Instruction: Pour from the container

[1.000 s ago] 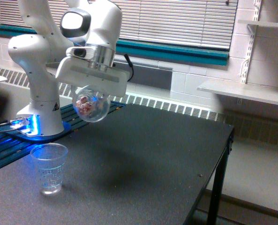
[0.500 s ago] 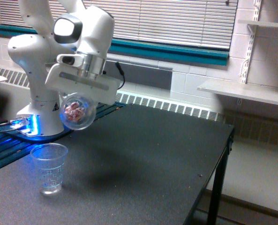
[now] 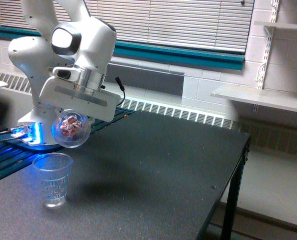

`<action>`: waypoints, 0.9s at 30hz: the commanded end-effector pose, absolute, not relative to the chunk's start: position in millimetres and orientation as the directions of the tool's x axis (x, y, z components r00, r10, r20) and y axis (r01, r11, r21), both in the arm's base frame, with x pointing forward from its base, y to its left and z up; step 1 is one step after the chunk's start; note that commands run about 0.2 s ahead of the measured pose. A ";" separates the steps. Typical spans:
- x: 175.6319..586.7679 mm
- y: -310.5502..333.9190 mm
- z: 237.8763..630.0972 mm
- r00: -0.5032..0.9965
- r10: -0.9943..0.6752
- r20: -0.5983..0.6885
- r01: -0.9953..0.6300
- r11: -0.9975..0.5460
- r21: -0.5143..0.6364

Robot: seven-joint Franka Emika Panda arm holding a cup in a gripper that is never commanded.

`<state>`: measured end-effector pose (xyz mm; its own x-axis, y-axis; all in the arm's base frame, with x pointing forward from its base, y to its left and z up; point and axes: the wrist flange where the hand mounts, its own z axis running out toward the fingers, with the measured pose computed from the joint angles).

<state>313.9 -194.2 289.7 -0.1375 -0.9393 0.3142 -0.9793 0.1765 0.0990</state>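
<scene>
The gripper (image 3: pixel 72 121) was clamped on the container (image 3: pixel 70 129), a clear cup tipped on its side with its mouth facing the camera and pinkish pieces inside. Below the gripper, slightly toward the exterior view's left, a dotted clear cup (image 3: pixel 52 179) stood upright on the dark table (image 3: pixel 153 180).

The cup (image 3: pixel 71 130) is clear, with pink-and-white bits inside. The dotted cup (image 3: pixel 52 179) is clear, tinted blue. The arm (image 3: pixel 83 45) is white; the table (image 3: pixel 153 175) speckled black.
</scene>
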 end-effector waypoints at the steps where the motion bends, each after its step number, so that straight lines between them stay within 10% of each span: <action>1: 307.0 -197.9 282.6 -0.162 -0.934 0.320 -0.970 0.211 0.125; 27: 291.9 -225.7 275.4 -0.226 -0.927 0.300 -0.927 0.299 0.227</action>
